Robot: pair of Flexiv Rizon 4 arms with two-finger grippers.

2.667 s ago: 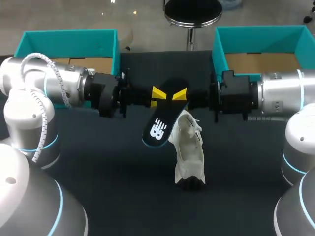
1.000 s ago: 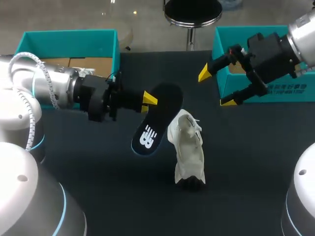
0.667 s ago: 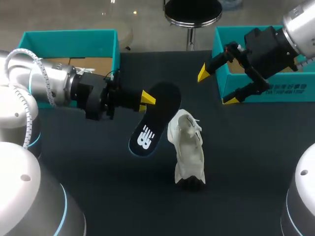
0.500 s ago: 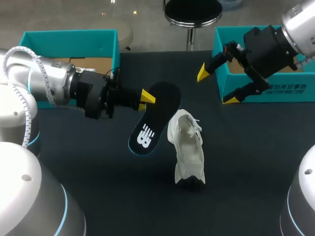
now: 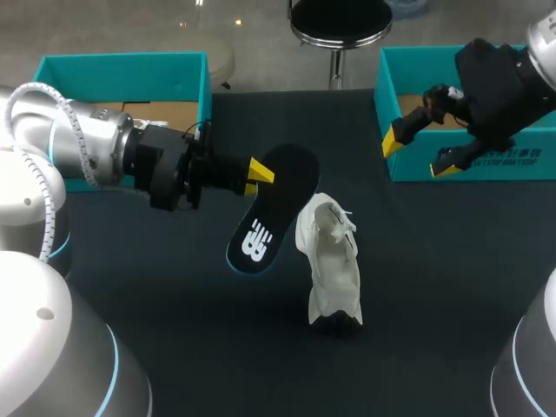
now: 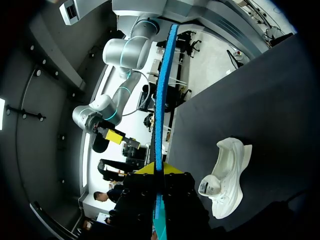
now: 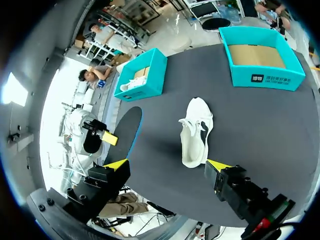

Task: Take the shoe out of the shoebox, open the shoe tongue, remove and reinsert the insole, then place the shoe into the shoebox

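left gripper [image 5: 257, 174] pinches the black insole [image 5: 269, 217] by one edge, aloft just beside the white shoe [image 5: 332, 261] resting mid-table; right gripper [image 5: 421, 152], fingers spread, hovers at the right shoebox [image 5: 460, 163]. risk: the edge-held insole may flex or slip, missing the shoe mouth. dark matte table [image 5: 434, 287]; second teal box [image 5: 122, 68] far left.

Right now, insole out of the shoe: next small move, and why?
Probably move the right arm further back over the right shoebox, clear of the shoe. The left jaws are shut on the insole, held beside the shoe; the right jaws hang open, empty, near the right shoebox. The shoe lies loose, so it would likely slide.
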